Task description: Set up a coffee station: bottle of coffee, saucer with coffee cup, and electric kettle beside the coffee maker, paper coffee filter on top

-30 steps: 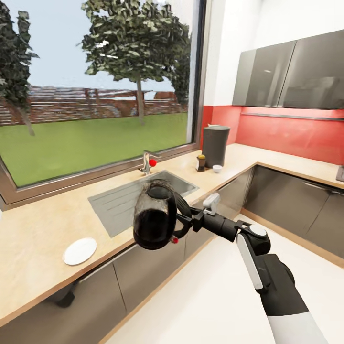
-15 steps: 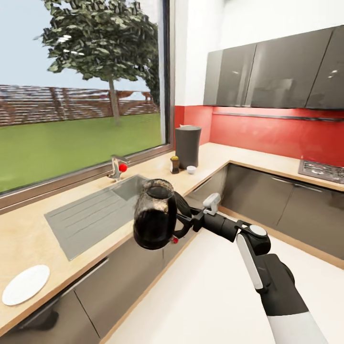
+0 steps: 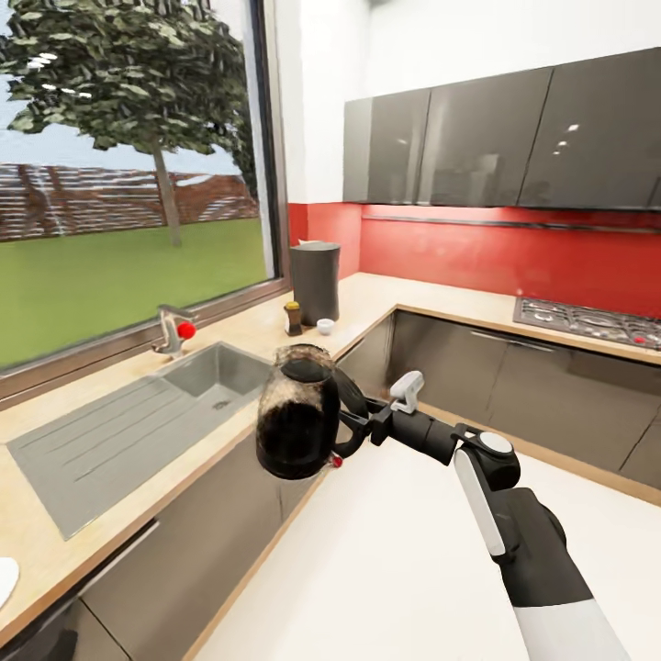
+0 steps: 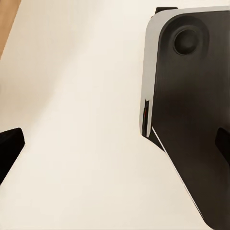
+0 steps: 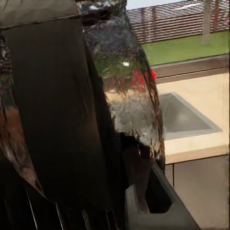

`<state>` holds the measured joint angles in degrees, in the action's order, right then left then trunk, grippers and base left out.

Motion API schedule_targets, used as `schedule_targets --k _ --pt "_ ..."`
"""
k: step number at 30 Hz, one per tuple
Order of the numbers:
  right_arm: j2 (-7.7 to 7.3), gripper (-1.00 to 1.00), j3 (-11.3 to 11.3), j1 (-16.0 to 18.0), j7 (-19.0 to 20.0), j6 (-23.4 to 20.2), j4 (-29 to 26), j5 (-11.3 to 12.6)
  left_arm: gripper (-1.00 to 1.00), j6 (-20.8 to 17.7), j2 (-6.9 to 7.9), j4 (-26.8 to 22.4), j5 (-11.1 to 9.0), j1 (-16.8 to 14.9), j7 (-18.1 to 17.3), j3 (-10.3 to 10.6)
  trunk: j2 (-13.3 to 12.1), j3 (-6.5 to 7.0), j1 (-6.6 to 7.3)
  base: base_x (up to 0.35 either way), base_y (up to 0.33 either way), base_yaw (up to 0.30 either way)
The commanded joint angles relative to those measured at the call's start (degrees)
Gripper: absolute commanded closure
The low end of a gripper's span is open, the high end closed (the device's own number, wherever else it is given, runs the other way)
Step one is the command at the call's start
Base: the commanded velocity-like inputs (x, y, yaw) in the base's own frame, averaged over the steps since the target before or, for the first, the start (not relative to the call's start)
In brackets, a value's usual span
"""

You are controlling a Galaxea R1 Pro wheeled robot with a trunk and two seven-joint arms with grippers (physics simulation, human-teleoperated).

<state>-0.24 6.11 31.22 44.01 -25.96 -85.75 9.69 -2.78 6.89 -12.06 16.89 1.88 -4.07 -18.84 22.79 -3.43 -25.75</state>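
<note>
So the right gripper (image 3: 353, 430) has its fingers clamped on the kettle (image 3: 296, 413) by the handle, carrying it out over the floor, well clear of the bench (image 3: 386, 294), probably so it doesn't clip anything. The coffee maker (image 3: 315, 270) sits in the far corner. Can't tell what the left fingers are doing.

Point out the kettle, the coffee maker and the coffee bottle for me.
kettle (image 3: 296, 424): head view, middle of its dark glass body.
coffee maker (image 3: 315, 270): head view, front of the grey body.
coffee bottle (image 3: 294, 319): head view, its dark lower body, beside the coffee maker.
</note>
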Motion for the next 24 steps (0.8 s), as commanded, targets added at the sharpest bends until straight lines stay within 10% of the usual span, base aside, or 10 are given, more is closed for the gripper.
schedule_targets --k 1,24 --pt "-0.02 1.00 0.0 0.1 -0.1 -0.5 0.0 0.8 -1.00 -0.3 -0.04 -0.2 0.5 0.0 -0.4 -0.5 0.1 -0.11 -0.04 0.000 0.000 -0.300" --pt "-0.11 1.00 0.0 0.1 -0.1 -0.5 0.0 0.8 -1.00 -0.3 0.04 -0.1 0.5 0.1 -0.4 -0.2 0.1 -0.11 -0.04 0.151 -0.031 -0.284"
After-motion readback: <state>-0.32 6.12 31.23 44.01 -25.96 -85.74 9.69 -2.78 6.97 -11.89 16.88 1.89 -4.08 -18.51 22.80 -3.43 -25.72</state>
